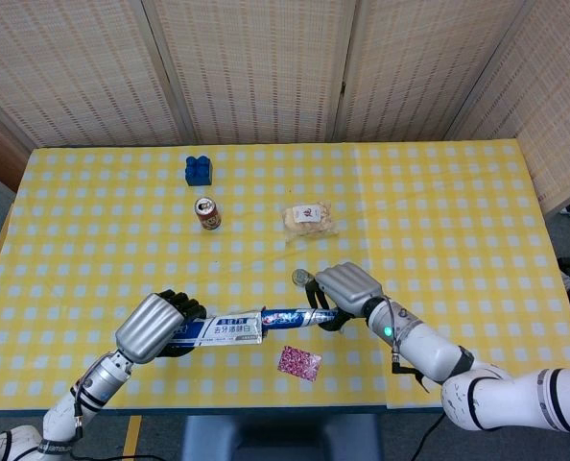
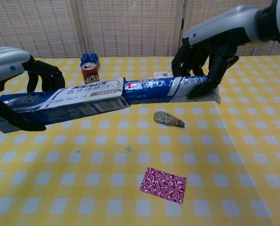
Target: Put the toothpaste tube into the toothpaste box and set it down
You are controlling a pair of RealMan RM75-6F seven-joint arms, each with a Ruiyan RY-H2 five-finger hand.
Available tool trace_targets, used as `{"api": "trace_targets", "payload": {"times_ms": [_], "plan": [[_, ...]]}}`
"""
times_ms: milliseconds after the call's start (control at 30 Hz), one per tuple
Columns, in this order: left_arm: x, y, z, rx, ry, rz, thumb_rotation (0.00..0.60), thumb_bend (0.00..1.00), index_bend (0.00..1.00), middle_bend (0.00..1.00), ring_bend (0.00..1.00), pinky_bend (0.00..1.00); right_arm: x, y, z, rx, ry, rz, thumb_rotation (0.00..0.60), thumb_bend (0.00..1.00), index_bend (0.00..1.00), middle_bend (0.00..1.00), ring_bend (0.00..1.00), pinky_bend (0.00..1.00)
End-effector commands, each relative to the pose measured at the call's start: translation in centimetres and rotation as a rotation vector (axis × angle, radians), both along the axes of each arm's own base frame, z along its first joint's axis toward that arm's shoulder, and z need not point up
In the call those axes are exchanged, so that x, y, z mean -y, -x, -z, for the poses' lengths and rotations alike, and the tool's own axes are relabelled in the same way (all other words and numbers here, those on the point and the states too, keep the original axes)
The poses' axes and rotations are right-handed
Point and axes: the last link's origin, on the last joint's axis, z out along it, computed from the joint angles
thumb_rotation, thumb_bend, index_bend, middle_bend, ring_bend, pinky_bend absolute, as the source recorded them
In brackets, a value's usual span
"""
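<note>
The left robot hand grips a long cardboard box, and the right robot hand clamps a glossy blue tube, its front end just inside the box's open mouth, both above the checked bench. Both views show a small oval gadget beneath; a patterned red packet lies nearer

Left hand gripping toothpaste box, right hand holding toothpaste tube, tube's end inside box

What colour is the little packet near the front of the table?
The small packet is dark pink-red with a white swirly pattern, clearest in the chest view.
</note>
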Motion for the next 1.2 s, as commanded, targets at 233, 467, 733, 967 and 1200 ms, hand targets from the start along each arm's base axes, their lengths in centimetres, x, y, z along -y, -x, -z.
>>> {"api": "trace_targets", "payload": {"times_ms": [233,467,733,967,1200], "plan": [[0.8,-0.8,0.6,-0.022,-0.006,0.045,0.600,0.33,0.55,0.65,0.49,0.58,-0.8,-1.9,0.3,-0.036,0.019,-0.038,0.600,0.49,0.71,0.71,0.71,0.96],[0.2,-1.0,0.7,0.041,0.004,0.000,0.600,0.33,0.55,0.65,0.49,0.58,-1.3,-2.8,0.9,0.005,0.017,-0.036,0.600,0.49,0.71,0.71,0.71,0.96],[-0.4,-1.0,-0.1,0.158,-0.014,-0.056,0.600,0.33,0.56,0.65,0.50,0.58,-1.6,-4.3,0.3,0.157,0.056,-0.020,0.600,0.49,0.69,0.70,0.68,0.94],[-0.3,-1.0,-0.3,0.226,0.009,-0.091,0.600,0.33,0.56,0.65,0.50,0.58,-1.5,-4.6,-0.6,0.279,0.124,-0.007,0.600,0.49,0.54,0.62,0.61,0.94],[-0.3,-1.0,-0.5,0.236,0.004,-0.090,0.600,0.33,0.56,0.65,0.50,0.58,-1.8,-4.9,-0.8,0.306,0.129,-0.010,0.600,0.49,0.32,0.45,0.53,0.92]]}}
